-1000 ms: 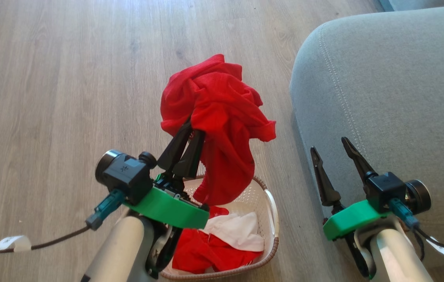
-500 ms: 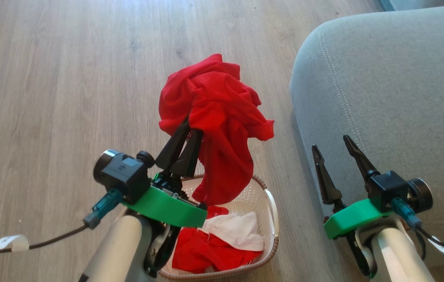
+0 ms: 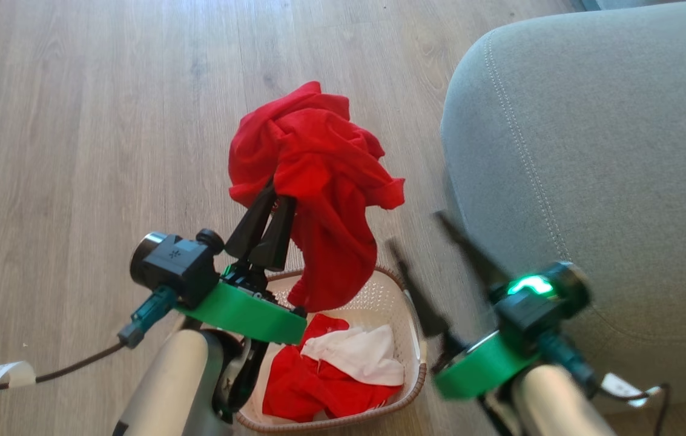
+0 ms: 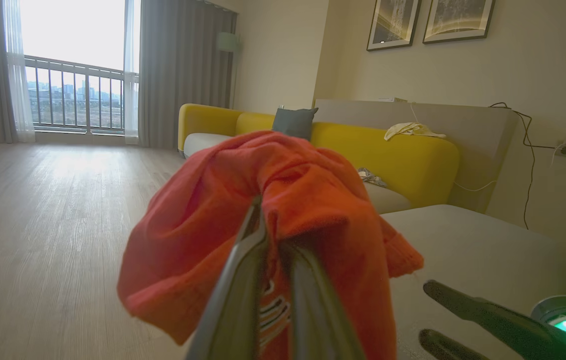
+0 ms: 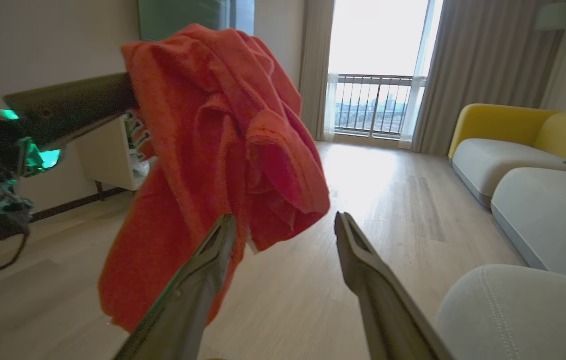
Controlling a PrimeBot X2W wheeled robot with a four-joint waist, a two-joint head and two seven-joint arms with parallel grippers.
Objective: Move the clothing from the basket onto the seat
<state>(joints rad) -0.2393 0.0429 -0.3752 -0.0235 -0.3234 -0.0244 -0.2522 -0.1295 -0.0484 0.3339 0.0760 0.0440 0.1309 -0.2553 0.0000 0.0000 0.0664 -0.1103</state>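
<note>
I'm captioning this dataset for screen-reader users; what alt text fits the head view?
The robot's left hand is shut on a bunched red garment held above the cream basket, where more red and white clothing lies. Its open right hand, blurred, hangs between the basket and the grey-green seat.

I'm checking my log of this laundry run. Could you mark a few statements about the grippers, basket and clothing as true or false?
1. The left gripper is shut on a red garment above the basket. True.
2. The right gripper grips white fabric. False: it is open, holding nothing.
3. The basket is empty. False: red and white clothing lies in it.
4. The basket stands on the floor beside the seat. True.
</note>
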